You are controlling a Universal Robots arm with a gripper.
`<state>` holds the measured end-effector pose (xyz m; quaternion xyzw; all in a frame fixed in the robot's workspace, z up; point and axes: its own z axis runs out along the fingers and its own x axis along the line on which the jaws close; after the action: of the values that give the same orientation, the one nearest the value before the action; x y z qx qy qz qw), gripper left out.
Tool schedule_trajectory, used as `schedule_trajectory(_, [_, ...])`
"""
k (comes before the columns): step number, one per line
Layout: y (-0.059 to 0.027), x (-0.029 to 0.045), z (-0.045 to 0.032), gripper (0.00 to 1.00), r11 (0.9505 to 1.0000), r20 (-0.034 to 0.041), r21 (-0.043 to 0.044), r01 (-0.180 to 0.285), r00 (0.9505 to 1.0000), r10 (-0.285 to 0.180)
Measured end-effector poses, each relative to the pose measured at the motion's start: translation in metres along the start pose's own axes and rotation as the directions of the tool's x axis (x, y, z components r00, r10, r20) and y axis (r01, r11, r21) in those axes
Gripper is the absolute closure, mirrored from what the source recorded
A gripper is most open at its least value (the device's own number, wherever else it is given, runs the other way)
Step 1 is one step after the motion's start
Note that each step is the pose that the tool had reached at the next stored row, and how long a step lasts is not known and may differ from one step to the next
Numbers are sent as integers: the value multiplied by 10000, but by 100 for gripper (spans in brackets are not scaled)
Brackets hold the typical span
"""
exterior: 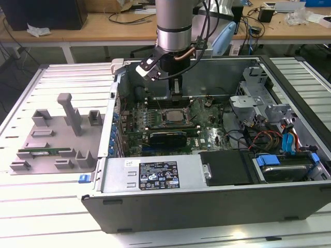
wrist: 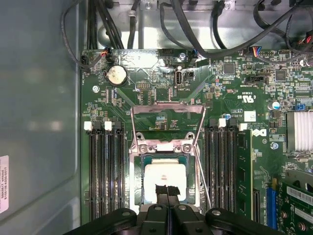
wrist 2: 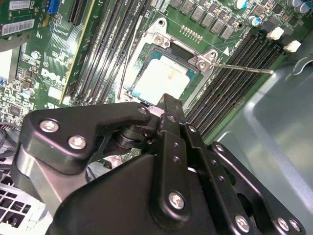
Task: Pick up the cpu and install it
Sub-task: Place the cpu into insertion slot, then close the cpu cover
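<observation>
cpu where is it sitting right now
In the first wrist view the cpu lies flat in the open socket on the green board, between two banks of memory slots, directly under the gripper.

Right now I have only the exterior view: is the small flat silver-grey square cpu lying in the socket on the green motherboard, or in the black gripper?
Observer: In the first wrist view the small flat silver-grey square cpu lies in the black-and-metal square socket frame.
Operator: Is the socket's cover down?
Observer: No, the hinged metal cover plate is swung open off the cpu.
Operator: And the gripper?
Observer: The black gripper hangs over one cpu edge, fingers shut together, gripping nothing.
</observation>
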<state>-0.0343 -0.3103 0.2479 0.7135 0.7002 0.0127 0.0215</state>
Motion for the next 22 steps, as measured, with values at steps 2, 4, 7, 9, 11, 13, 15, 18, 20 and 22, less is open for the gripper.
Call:
schedule_trajectory(2, [0, 0, -2, 89, 10000, 0, 0, 0, 10000, 0])
schedule_trajectory(4, [0, 0, -4, 89, 10000, 0, 0, 0, 10000, 0])
schedule_trajectory(7, [0, 0, -9, 89, 10000, 0, 0, 0, 10000, 0])
schedule_trajectory(9, [1, 0, -12, 89, 10000, 0, 0, 0, 10000, 0])
schedule_trajectory(11, [1, 0, -14, 89, 10000, 0, 0, 0, 10000, 0])
schedule_trajectory(13, [1, 0, -16, 89, 10000, 0, 0, 0, 10000, 0])
schedule_trajectory(15, [1, 0, -19, 89, 10000, 1, 0, 0, 10000, 0])
schedule_trajectory(18, [6, -2, -120, 89, 10000, 1, 0, -1, 10000, 1])
schedule_trajectory(20, [9, -2, -184, 89, 10000, 1, 0, 0, 10000, 0])
schedule_trajectory(22, [9, -2, -190, 89, 10000, -1, -2, 0, 10000, 0])
